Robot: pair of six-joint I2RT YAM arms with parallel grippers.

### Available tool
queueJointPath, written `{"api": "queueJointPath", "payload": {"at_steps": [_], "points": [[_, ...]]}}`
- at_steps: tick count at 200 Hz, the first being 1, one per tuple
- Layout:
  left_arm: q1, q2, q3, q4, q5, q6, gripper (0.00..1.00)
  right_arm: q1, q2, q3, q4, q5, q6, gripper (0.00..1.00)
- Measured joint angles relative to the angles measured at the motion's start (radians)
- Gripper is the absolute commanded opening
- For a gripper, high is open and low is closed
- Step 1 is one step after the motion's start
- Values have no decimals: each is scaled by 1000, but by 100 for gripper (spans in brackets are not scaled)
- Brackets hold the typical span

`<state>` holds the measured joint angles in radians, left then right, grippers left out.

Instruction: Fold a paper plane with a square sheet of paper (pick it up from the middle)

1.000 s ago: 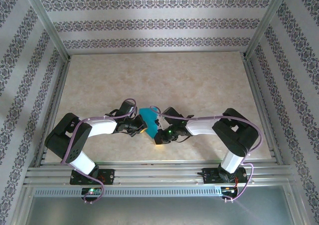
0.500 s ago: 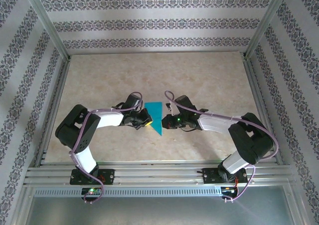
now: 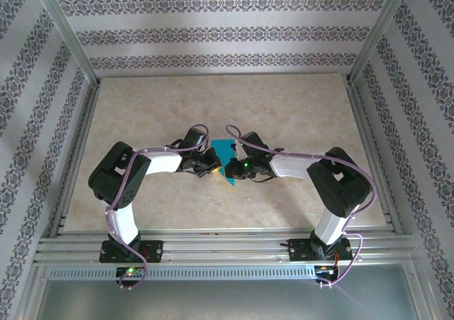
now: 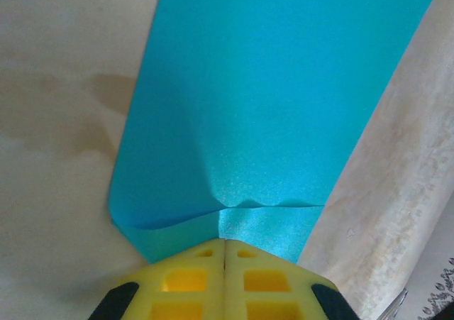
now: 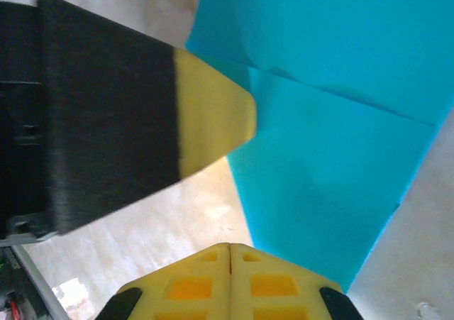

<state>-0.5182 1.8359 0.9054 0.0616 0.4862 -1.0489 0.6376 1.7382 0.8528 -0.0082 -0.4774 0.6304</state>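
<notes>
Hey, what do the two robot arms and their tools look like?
Both arms have black joints and a white forearm shell: left arm, right arm. Purple cables loop along each. The left tool and right tool have yellow fingers with rectangular pockets on black bases. A green light glows at the right wrist.

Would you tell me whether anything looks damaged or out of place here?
The paper is puckered just ahead of the shut left gripper pinching it: a wavy wrinkle runs across it, and the corner beside the grip curls instead of lying flat. Nothing else stands out.
</notes>
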Motion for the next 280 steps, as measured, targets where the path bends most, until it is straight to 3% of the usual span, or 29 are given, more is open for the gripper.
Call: {"api": "queueJointPath", "payload": {"at_steps": [98, 158, 199, 280], "points": [[0, 0, 5, -12, 3, 47, 5, 2, 36, -6, -15, 2, 0, 4], [0, -26, 17, -37, 15, 90, 15, 2, 39, -6, -19, -1, -8, 3], [-25, -97, -2, -38, 14, 132, 14, 2, 53, 5, -19, -7, -6, 2], [-63, -57, 2, -95, -73, 233, 9, 8, 72, 34, -43, -9, -5, 0]]}}
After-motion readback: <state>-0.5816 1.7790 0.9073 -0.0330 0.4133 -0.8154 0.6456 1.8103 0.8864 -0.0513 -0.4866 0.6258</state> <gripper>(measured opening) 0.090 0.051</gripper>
